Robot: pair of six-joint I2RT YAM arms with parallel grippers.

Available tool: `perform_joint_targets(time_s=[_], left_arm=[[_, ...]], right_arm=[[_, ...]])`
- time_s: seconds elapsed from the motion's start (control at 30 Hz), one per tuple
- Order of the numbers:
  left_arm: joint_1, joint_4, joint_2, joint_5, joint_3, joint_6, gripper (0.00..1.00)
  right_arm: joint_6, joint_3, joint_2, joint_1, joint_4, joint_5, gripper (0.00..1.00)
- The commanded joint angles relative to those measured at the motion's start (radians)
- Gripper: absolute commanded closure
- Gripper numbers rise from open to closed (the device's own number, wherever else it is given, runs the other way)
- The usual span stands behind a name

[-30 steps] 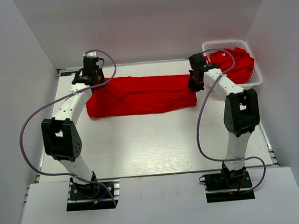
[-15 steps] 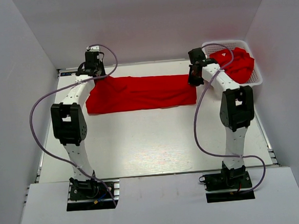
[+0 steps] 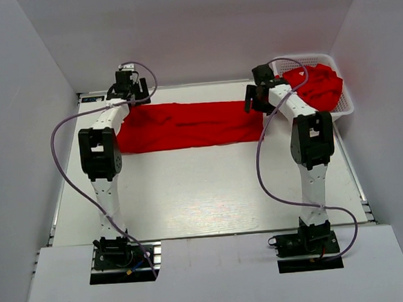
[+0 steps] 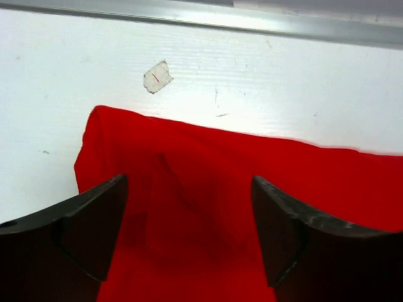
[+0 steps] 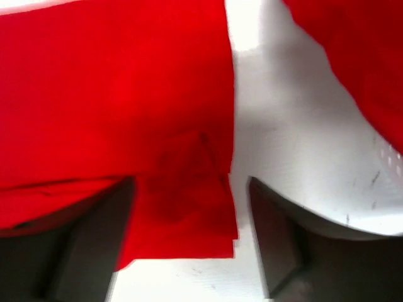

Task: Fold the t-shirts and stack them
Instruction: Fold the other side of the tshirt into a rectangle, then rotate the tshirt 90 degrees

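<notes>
Pulled the white-and-black left arm (image 3: 99, 158) in from the left wall, straighter and reaching further back. Nudged the left gripper (image 3: 131, 92) toward the far left corner of the long folded bright red fabric t-shirt (image 3: 186, 124). Likewise straightened the right arm (image 3: 312, 143) and shifted the right gripper (image 3: 254, 97) back to the shirt's far right corner. Evened out the shirt's near edge, leaving a narrower strip.
</notes>
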Motion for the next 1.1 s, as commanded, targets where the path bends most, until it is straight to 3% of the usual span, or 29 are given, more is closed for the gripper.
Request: perform_joint_targets(time_s=[0.0,0.07,0.23,0.53,0.63,0.97,1.07], left_arm=[[0.006,-0.116,-0.039,-0.028,0.125,-0.013,0.08],[0.015,-0.174,-0.05,-0.071,0.145,-0.022,0.0],[0.015,-0.232,-0.162,-0.058,0.123,-0.022,0.0],[-0.005,-0.185,-0.343,0.152,-0.317,-0.163,0.0],[-0.005,-0.16,-0.343,0.153,-0.385,-0.19,0.0],[0.004,-0.225,-0.153,0.133,-0.307,-0.231,0.0],[0.004,-0.26,-0.044,0.121,-0.193,-0.231,0.0]], right_arm=[[-0.06,0.063,-0.044,-0.003,0.03,-0.025,0.17],[-0.083,0.06,-0.079,0.0,0.036,-0.046,0.12],[-0.133,0.037,-0.125,0.011,0.063,-0.165,0.1],[-0.158,0.111,-0.037,0.041,0.097,-0.266,0.1],[-0.172,0.132,0.012,0.04,0.134,-0.275,0.1],[-0.189,0.209,0.197,0.037,0.201,-0.283,0.1],[-0.179,0.197,0.218,0.035,0.183,-0.283,0.1]])
